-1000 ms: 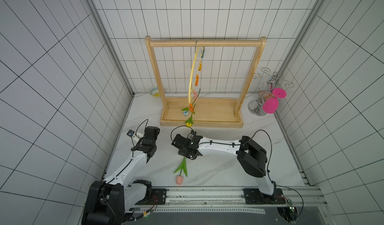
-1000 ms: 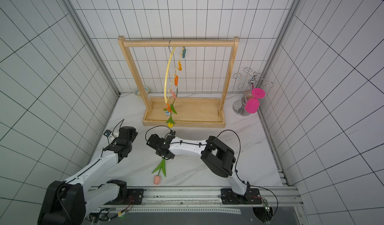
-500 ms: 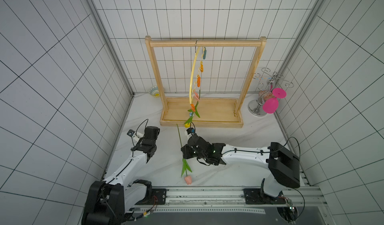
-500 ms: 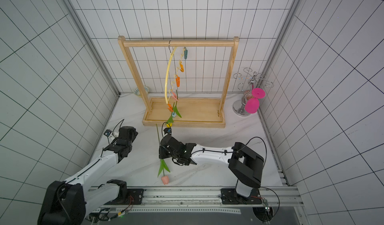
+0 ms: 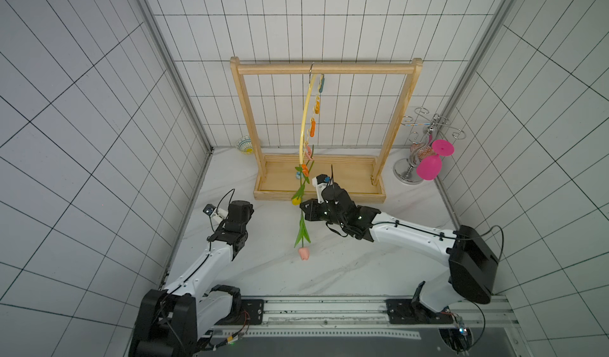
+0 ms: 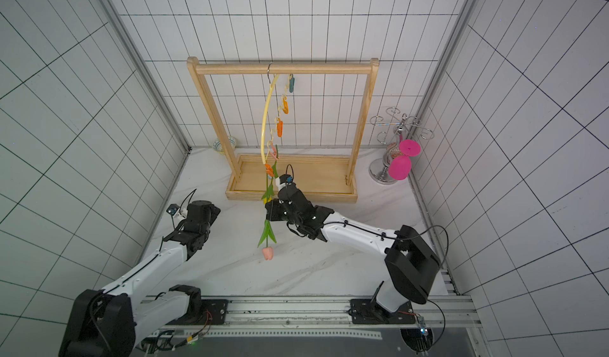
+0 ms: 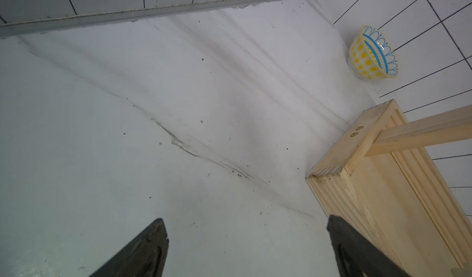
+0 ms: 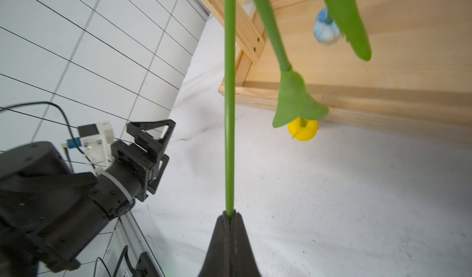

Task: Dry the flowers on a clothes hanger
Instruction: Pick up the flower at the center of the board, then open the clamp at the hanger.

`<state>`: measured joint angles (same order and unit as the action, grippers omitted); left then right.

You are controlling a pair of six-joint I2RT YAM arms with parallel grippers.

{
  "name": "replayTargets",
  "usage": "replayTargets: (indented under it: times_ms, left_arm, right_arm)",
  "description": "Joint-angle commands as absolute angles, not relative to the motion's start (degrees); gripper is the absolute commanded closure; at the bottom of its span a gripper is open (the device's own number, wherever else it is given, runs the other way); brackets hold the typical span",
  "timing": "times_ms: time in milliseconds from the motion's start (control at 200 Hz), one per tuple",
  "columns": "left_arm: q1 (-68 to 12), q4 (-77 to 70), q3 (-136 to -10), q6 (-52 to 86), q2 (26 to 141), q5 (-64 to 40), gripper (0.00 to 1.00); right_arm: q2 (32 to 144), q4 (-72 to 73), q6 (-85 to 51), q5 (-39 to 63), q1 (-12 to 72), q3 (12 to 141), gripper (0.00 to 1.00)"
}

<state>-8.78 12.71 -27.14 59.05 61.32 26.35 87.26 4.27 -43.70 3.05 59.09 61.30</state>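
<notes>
Grip status: the right gripper is closed on the thin green stem of the pink tulip, both black fingertips pressed flat against it. We see the stem run straight up out of the jaws toward the low end of the clothes hanger, while its leaves and pink head hang below the gripper, over the table. The yellow tulip and the pale blue tulip hang head-down from the hanger's low end, just beside the held stem; which clip holds each we cannot tell.

The left gripper stands spread wide, holding nothing, low over bare table near the left end of the wooden rack, well apart from the flowers.

The hanger is a thin, curved, pale-yellow bar; its metal hook sits on the rack's top rail, and it hangs almost vertically. Small teal, orange and pink clips line it. The rack is pale wood, a frame on a shallow tray base. The stems look smooth and plastic.

The table is white with grey marble veins and dark specks. White tiled walls with dark grout enclose it on three sides. A yellow-dotted bowl sits in the back left corner; a magenta goblet hangs from a metal stand at back right.
</notes>
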Motion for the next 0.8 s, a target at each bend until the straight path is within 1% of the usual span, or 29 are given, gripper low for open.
replayTargets:
  times_ms: [0,105,450,625,795]
  left_arm:
    - [-8.5,8.5,-26.3,54.6,59.3,21.2,0.01]
    - [-8.5,5.1,-25.1,50.1,57.6,15.7,0.01]
    - [-8.6,-10.8,-17.7,45.6,52.7,3.9,0.02]
    - [-9.0,-16.8,-16.0,44.2,51.9,-1.2,0.02]
    - [-11.3,-22.2,-16.7,43.4,51.5,-5.6,0.03]
  right_arm:
    - [83.4,3.3,-43.5,1.3,58.3,58.4,1.00]
    - [80.8,2.5,-43.1,0.3,57.2,56.9,1.00]
    - [73.5,-0.4,-41.4,-1.4,53.8,52.9,1.00]
    - [71.9,-1.1,-41.1,-1.9,52.9,51.5,1.00]
    - [71.8,-1.4,-39.9,-1.4,52.4,51.3,1.00]
